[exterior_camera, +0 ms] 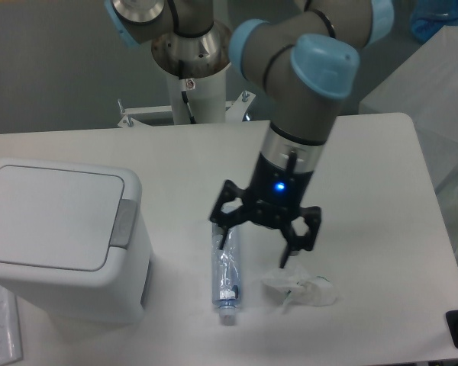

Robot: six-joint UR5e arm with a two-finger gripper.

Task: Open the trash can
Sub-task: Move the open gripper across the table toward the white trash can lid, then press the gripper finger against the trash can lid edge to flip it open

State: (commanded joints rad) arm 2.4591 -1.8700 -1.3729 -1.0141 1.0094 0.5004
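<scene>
Gripper [254,245] hung open, empty, above bottle [225,263] & crumpled wrap [301,287]; trash can [61,236] lid shut at left.

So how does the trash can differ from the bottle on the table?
The trash can is large, boxy and opaque white; the bottle is slim, clear and bluish. The trash can stands upright with its lid shut, while the bottle lies on its side, cap toward the camera. The bottle lies partly under the open gripper; the trash can sits apart. Both rest on the table.
</scene>
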